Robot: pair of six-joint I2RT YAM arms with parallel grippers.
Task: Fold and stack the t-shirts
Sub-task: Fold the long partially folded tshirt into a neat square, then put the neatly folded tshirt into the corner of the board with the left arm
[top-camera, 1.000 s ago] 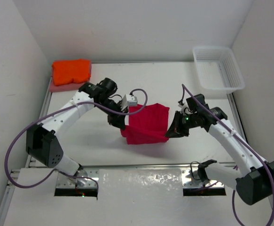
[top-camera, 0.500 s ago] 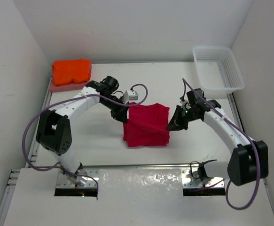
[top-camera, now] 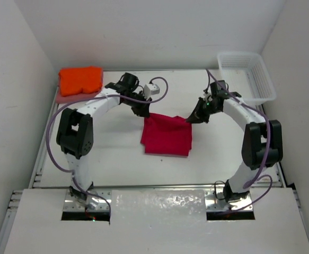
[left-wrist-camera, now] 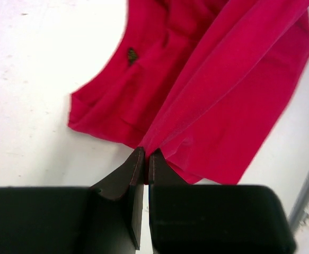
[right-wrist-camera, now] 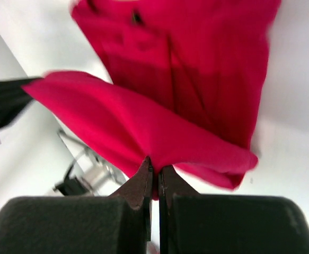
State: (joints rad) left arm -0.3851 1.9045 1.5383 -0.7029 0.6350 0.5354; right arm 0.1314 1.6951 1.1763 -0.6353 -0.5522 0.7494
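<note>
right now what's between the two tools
The crimson t-shirt: its far edge spans from the left tool to the right tool, each shut on a corner of it. The top view shows this best.

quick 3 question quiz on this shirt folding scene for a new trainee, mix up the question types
1. True or false: the orange t-shirt lies on top of the pink t-shirt.
2. The left pincer and the right pincer are both shut on: A) the red t-shirt B) the orange t-shirt C) nothing.
3. Fill in: the white basket stands at the far ____ corner of the table.

Key: 1 true; 2 A; 3 right.
</note>
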